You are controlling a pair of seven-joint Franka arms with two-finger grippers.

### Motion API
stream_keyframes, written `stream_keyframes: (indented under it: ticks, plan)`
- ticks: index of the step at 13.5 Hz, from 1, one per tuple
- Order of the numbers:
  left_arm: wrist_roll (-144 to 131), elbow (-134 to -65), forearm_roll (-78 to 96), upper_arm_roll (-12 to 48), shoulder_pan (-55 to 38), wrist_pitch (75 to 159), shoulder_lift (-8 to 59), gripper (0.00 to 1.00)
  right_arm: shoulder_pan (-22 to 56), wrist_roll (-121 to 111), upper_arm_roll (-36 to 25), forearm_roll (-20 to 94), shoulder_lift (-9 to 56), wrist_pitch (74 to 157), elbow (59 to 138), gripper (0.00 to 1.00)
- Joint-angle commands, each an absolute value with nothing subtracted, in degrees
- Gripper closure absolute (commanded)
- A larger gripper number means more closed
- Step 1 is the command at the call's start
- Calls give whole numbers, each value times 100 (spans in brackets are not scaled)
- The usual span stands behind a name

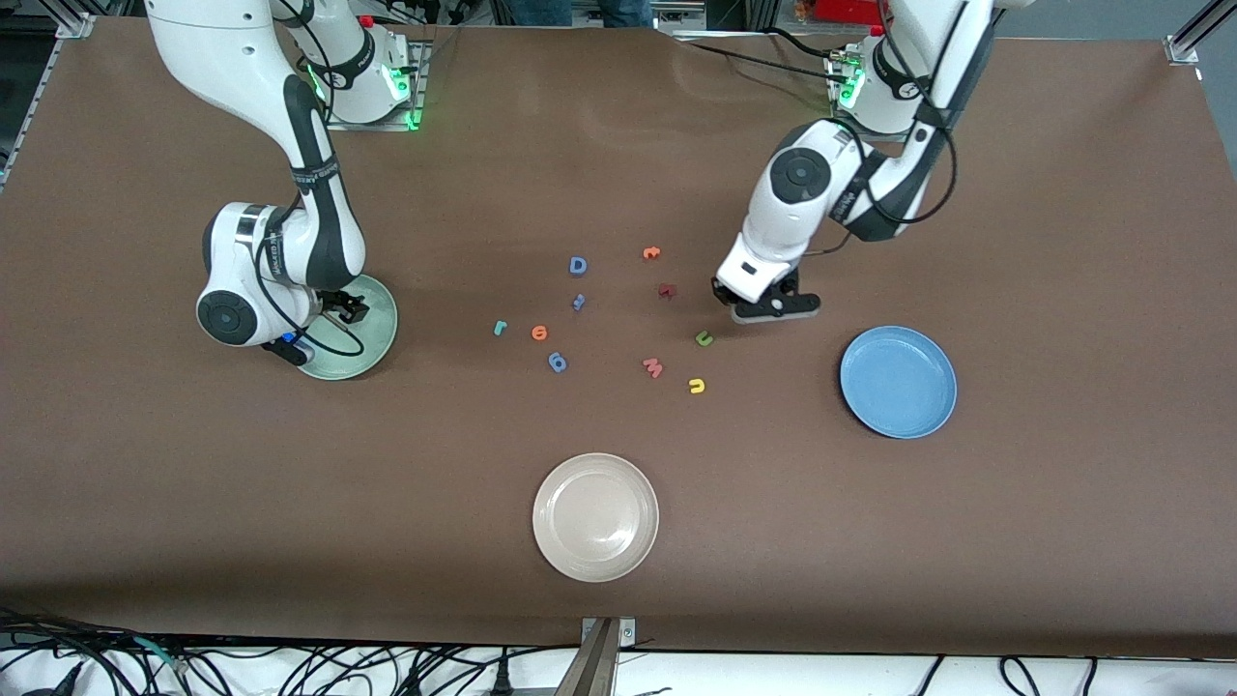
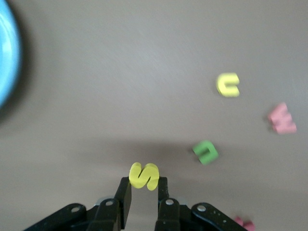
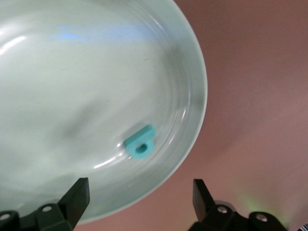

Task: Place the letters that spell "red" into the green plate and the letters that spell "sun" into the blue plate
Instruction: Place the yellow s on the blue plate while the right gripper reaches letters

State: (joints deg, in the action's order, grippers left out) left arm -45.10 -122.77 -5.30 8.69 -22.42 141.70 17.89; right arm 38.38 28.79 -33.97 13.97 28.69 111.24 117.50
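My right gripper (image 3: 137, 199) hangs spread over the green plate (image 3: 72, 72), teal d (image 3: 140, 143) dropped; left gripper (image 2: 144, 195) pinches the yellow s (image 2: 144, 175), which I judge goes to the blue plate (image 1: 898, 381) next.

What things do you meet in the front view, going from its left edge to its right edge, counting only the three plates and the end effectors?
right end effector over the green plate → beige plate → left end effector → blue plate
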Motion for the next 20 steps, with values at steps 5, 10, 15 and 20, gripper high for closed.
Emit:
stream_keyframes:
  ticks: [5, 10, 15, 20]
  plan:
    - [-2720, -11145, -97, 967, -1074, 12473, 1793, 88, 4288, 2909, -3401, 1406, 2356, 9835, 10645, 2]
    - [-1101, -11285, -114, 809, -431, 12401, 1872, 88, 4947, 2865, -3393, 2101, 2312, 10228, 10178, 2]
    - [-160, -11329, -18, 142, -439, 12550, 2030, 87, 5273, 2577, -2954, 2118, 2601, 11434, 10274, 2]
    - [-35, -11329, 158, -18, -483, 13227, 2495, 87, 5273, 1838, -2576, 2127, 2733, 12740, 11125, 2]
